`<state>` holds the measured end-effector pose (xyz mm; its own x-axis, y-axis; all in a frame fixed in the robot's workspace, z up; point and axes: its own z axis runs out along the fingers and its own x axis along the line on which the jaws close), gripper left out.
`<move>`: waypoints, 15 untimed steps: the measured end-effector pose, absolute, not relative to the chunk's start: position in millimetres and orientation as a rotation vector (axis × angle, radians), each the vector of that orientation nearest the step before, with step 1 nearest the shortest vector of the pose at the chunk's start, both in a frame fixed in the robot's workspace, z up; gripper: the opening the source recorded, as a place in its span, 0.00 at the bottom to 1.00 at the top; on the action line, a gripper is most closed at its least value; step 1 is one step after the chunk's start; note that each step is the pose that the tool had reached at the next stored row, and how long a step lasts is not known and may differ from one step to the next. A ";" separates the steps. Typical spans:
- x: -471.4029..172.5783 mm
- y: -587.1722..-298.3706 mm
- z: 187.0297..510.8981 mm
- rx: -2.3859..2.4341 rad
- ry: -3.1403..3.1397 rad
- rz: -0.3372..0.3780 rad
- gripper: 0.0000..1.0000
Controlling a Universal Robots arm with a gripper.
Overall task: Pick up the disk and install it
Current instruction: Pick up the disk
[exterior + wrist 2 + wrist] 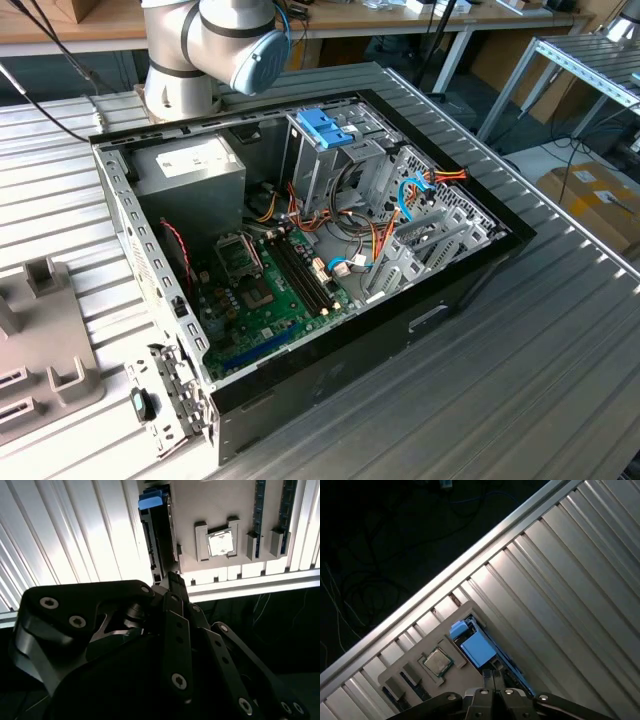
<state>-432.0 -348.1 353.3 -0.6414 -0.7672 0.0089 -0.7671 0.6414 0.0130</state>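
Bench: we see a ribbed aluminium bench (560, 380) carrying everything.
Case: an open black desktop computer case (440, 300) lies on its side on it. Inside are a grey power-supply box (190, 175) and a metal cage with a blue plastic top (325, 128).
Arm: the grey robot arm with a pale blue joint cap (215, 40) rises behind the case.
Tray: a flat grey plastic parts tray (210, 505) lies on the bench, well apart from the cage.
Pincer: the black linked pincer (173, 577) hangs over the tray, its tip just beside the near end of the disk. It is clenched on nothing, but we cannot tell whether it touches.
Disk: the thin grey metal disk (161, 540) stands on edge in a tray slot with a blue plastic piece at its far end. It is not lifted and not installed.
Chip: a small square silver processor chip (220, 543) sits in a holder beside the disk.
Risk: we judge that an off-centre descent could knock the upright disk or jam it in its slot. A thin grip on smooth metal could slip, and the loose cables by the cage could snag it.
Views: the exterior view gives us the case and cage. Both wrist views give us the pincer (493, 676) over the tray, and the second shows the disk's long edge best.
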 end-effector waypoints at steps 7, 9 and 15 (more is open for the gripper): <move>-432.0 -348.1 353.3 1.438 -2.778 -0.012 0.11; -432.0 -348.1 353.3 1.460 -2.766 -0.011 0.11; -432.0 -348.1 353.3 1.518 -2.735 -0.011 0.11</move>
<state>-432.0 -348.1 353.3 -0.5289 -0.8486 0.0088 -0.8485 0.5290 0.0130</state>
